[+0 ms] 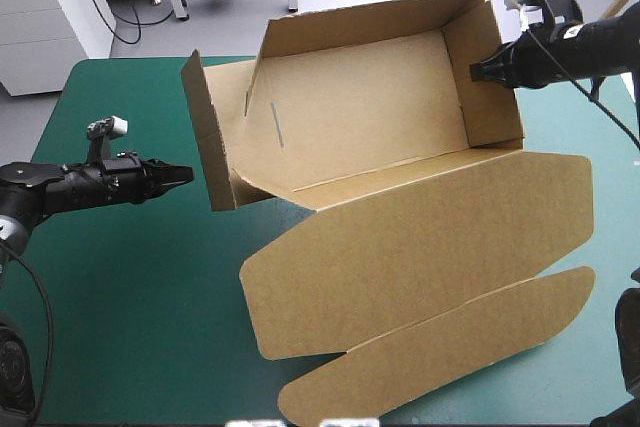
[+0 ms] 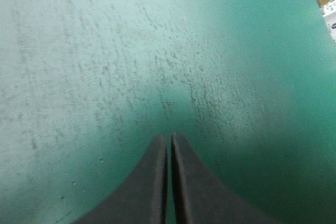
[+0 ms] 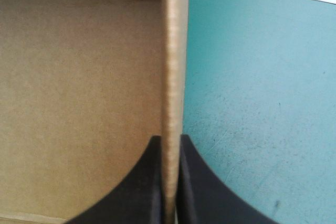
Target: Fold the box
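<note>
The brown box [image 1: 370, 107] stands as an open tray tilted toward me, its far and side walls raised and its lid [image 1: 430, 247] lying flat toward the near edge. My right gripper [image 1: 478, 72] is shut on the box's right side wall [image 3: 173, 77], whose edge runs up between the black fingers [image 3: 151, 182]. My left gripper [image 1: 185, 175] is shut with nothing in it and hovers just short of the box's left wall [image 1: 205, 137]. In the left wrist view the shut fingers [image 2: 169, 182] point at the bare teal-green cover [image 2: 157, 51].
The teal-green cover [image 1: 140, 297] lies bare left of the lid and near the front left corner. A white cabinet [image 1: 45, 12] stands beyond the table's far left corner. The lid's tuck flap [image 1: 440, 347] reaches close to the near edge.
</note>
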Controlling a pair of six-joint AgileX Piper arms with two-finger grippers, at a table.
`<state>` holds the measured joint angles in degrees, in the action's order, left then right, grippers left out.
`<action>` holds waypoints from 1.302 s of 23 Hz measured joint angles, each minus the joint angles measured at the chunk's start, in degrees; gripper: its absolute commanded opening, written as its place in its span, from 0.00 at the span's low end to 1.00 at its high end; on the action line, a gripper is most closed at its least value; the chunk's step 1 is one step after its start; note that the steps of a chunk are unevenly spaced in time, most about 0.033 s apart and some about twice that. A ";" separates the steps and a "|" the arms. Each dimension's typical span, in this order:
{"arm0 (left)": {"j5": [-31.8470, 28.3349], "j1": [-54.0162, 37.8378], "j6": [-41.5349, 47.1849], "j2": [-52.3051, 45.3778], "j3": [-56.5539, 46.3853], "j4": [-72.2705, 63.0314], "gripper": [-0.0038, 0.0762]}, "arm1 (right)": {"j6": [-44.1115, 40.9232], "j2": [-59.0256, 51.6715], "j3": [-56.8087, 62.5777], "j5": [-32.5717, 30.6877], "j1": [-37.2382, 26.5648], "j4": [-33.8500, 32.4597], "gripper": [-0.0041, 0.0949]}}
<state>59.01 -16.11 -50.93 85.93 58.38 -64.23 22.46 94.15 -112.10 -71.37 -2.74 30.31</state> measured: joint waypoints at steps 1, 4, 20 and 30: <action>0.65 0.00 -0.74 0.24 0.00 -0.91 0.16 | 0.00 0.00 0.00 0.00 0.00 0.00 0.02; 3.42 0.00 -2.48 0.52 0.00 -4.00 0.42 | 0.00 -0.01 0.00 0.00 0.00 0.00 0.02; 8.95 0.00 -4.70 -0.54 0.00 -13.40 0.87 | 0.00 -0.01 0.00 0.00 0.00 -0.05 0.02; 9.19 3.06 -4.70 -7.26 1.22 -15.43 0.87 | -2.22 -0.01 0.00 0.34 3.42 -5.06 0.03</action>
<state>68.20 -13.05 -55.63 78.66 59.60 -79.66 20.24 94.14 -112.10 -71.03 0.67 25.25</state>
